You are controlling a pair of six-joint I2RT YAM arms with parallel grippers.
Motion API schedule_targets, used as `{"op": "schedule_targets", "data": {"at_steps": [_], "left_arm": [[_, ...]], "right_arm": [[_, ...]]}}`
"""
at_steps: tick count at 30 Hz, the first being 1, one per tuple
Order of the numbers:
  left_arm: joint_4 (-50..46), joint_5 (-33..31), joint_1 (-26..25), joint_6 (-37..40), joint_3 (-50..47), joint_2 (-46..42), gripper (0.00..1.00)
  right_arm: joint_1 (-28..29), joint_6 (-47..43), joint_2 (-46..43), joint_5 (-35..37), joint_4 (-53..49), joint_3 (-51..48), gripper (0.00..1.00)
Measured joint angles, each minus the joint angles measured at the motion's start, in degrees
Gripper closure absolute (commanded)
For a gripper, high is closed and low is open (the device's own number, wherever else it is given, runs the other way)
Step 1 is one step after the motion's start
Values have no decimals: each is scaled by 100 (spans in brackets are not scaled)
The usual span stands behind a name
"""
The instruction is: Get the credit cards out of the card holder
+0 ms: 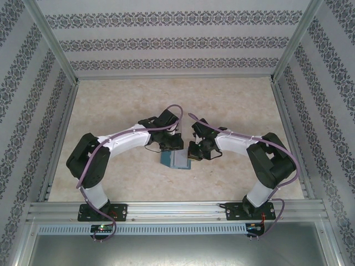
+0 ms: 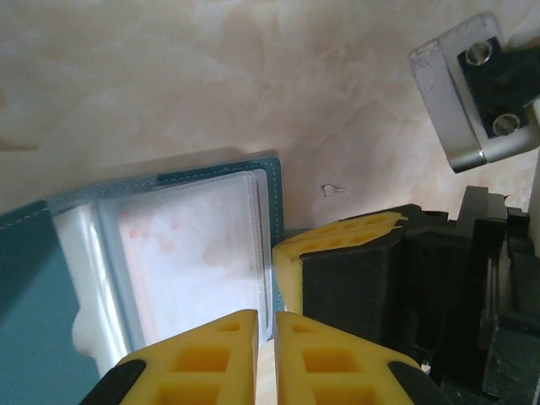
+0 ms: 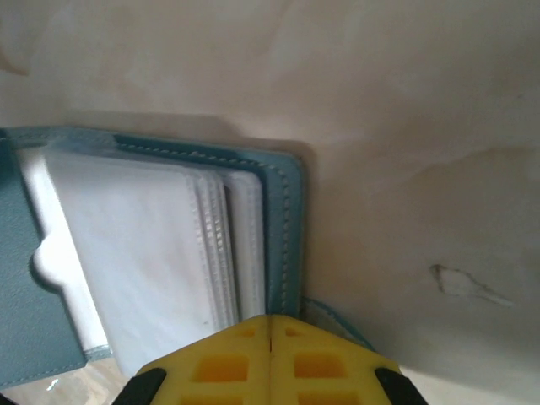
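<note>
The right gripper [image 3: 270, 329] is closed tight and the left gripper [image 2: 266, 327] is closed to a thin slit. Both sit at the edge of the open teal card holder [image 1: 174, 161]. Its clear sleeves [image 3: 143, 253] show, mid-table [image 1: 233, 100].

2 black-and-white arms [image 1: 119, 143], purple cables [image 1: 176, 108], yellow ribbed tool fingers [image 2: 211, 359].

I see the right gripper [image 3: 270, 331] with its yellow fingertips pressed together right against the teal border of the card holder [image 3: 285, 211]. The card holder lies open on the pale tabletop [image 3: 405, 126], its clear sleeves fanned out. A small scuff [image 3: 460, 283] marks the tabletop nearby.
</note>
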Motion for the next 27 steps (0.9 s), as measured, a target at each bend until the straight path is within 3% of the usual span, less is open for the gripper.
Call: {"op": "schedule_targets", "data": {"at_steps": [15, 27], "left_arm": [[632, 693, -79, -542, -254, 474, 88], [804, 901, -79, -662, -321, 822, 87]], "right_arm": [[-151, 4, 22, -280, 264, -142, 99], [-188, 4, 22, -330, 282, -155, 98]]}}
